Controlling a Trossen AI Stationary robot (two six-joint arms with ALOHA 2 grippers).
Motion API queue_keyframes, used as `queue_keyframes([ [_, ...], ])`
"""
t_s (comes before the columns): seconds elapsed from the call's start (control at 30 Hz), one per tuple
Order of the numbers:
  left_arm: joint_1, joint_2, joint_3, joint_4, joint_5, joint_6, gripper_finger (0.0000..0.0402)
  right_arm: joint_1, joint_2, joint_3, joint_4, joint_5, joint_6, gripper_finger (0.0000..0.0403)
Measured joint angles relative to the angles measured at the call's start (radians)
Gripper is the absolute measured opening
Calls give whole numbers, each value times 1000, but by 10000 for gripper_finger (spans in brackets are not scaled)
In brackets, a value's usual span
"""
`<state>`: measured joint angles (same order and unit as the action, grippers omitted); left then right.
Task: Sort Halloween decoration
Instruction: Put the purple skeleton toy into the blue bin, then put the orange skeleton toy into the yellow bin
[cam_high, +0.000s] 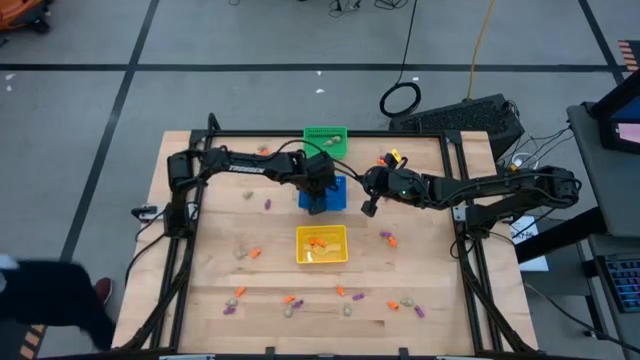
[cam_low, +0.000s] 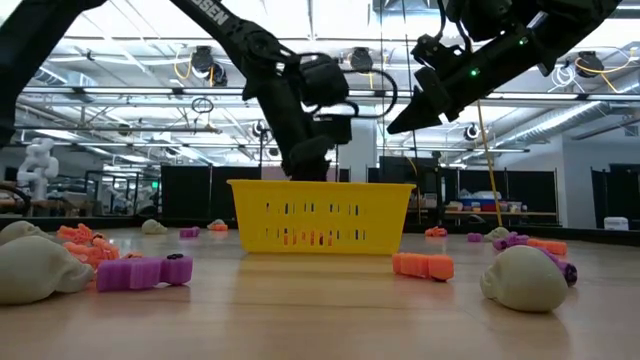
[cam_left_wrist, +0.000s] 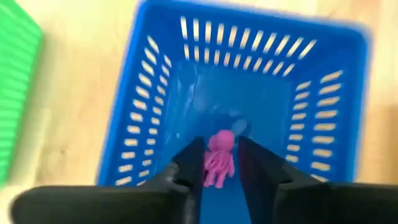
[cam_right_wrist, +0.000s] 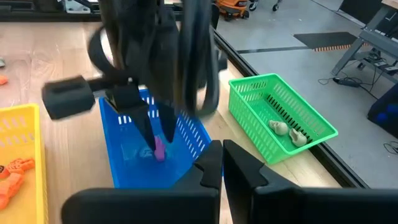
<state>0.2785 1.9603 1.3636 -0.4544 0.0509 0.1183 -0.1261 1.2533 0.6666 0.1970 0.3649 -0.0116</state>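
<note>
**Left gripper over the blue basket, purple trinket between its fingers**

You are looking at a wooden table (cam_high: 210, 250) carrying three square baskets in a row: green (cam_high: 325, 138), blue (cam_high: 335, 193) and yellow (cam_high: 321, 244). Your left gripper (cam_left_wrist: 221, 158) is reaching down into the blue basket (cam_left_wrist: 143, 112), its fingers (cam_left_wrist: 189, 163) standing slightly apart. A purple trinket (cam_left_wrist: 219, 157) is sitting in the gap between them, just past the tips, above the basket floor; you cannot tell whether the pads are touching it. From the right wrist view the same purple trinket (cam_right_wrist: 160, 149) is showing at the left fingertips inside the blue basket (cam_right_wrist: 127, 168).

Your right gripper (cam_right_wrist: 222, 154) is hanging beside the blue basket, fingers pressed together, gripping nothing.

Two pale trinkets (cam_right_wrist: 288, 132) are lying in the green basket (cam_right_wrist: 283, 115), orange ones (cam_high: 318, 241) in the yellow. More orange, purple and pale pieces (cam_low: 130, 270) are lying scattered across the table, well away from both sets of fingers.
</note>
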Motion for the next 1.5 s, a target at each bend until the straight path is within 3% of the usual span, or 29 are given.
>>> queue_keyframes([
  [0.1, 0, -32, 2, 4, -2, -7, 120, 0, 0, 0, 0, 0, 0, 0],
  [0.2, -8, -74, -6, 3, -10, -8, 112, 2, 0, 0, -8, 0, 1, 0],
  [0.47, -72, -235, -215, 305, -12, -43, 7, 42, 0, 0, -29, 0, 4, 0],
  [0.87, -164, -492, -645, 781, -69, -108, 14, 214, -1, 31, -284, 0, 284, 0],
  [1.1, -190, -537, -836, 1081, -112, -113, 15, 332, -1, 33, -383, 1, 446, 0],
  [1.2, -190, -536, -887, 1179, -113, -113, 15, 377, -1, 34, -447, 0, 530, 0],
  [1.5, -190, -536, -938, 1235, -116, -113, 15, 507, 62, 144, -622, -71, 706, 24],
])
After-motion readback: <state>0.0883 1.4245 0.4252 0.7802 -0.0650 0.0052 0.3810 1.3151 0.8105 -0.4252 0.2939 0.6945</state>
